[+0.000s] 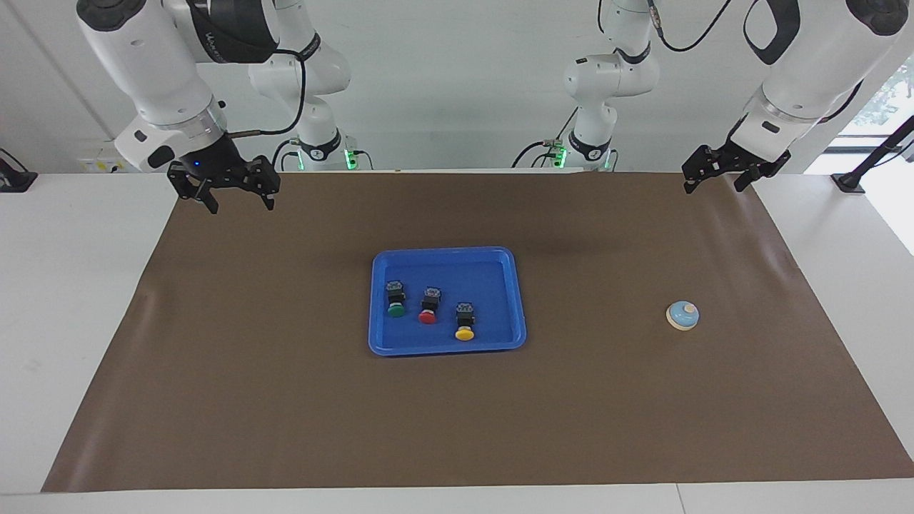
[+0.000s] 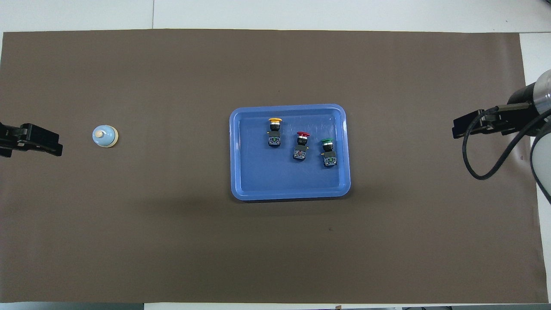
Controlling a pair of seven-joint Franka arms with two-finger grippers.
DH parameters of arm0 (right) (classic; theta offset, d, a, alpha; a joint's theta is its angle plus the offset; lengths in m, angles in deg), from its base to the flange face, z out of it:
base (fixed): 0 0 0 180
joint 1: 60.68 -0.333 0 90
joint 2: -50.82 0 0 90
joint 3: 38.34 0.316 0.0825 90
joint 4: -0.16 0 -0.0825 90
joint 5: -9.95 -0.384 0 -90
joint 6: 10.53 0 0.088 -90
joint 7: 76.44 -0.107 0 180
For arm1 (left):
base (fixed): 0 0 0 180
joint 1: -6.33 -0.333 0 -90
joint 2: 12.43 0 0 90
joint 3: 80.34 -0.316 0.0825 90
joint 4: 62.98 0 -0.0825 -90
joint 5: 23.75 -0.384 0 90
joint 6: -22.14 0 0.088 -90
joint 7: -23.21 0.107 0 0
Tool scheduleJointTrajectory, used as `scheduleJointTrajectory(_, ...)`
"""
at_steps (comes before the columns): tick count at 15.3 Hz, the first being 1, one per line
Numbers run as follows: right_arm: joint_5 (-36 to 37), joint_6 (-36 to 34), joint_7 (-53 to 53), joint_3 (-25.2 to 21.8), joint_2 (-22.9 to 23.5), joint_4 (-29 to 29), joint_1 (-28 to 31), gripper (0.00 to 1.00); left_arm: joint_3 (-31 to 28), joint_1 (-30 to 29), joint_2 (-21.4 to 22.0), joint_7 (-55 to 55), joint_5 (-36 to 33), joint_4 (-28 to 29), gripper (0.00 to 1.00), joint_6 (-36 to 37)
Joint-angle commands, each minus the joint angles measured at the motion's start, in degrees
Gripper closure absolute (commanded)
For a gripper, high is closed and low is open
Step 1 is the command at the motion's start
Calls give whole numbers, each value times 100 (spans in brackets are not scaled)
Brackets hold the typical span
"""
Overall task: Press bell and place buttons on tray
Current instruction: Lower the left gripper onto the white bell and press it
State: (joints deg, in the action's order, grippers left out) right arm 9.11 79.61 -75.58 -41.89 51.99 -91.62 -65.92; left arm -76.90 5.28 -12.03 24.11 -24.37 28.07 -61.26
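Observation:
The blue tray (image 1: 443, 252) lies in the middle of the brown mat; it also shows in the overhead view (image 2: 288, 185). Three buttons lie on their sides in it, side by side: green (image 1: 395, 300) (image 2: 328, 153), red (image 1: 428, 307) (image 2: 301, 145) and yellow (image 1: 465, 323) (image 2: 274, 131). The light-blue bell (image 1: 683, 315) (image 2: 105, 136) stands on the mat toward the left arm's end. My left gripper (image 1: 714, 188) (image 2: 30, 140) is open and empty, raised over the mat's edge at that end. My right gripper (image 1: 240, 205) (image 2: 473, 125) is open and empty, raised over the mat at the right arm's end.
The brown mat (image 1: 285, 400) covers most of the white table. A black cable (image 2: 486, 168) loops from the right wrist.

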Motion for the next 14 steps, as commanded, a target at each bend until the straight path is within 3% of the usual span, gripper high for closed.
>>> scheduleJointTrajectory(1,39,-75,133,56,5,11,172,0,-27,-1,74,-28,70,45,0,17)
scheduleJointTrajectory(14,39,-128,-894,65,-3,-24,137,0,-27,-1,74,-28,70,36,0,17)
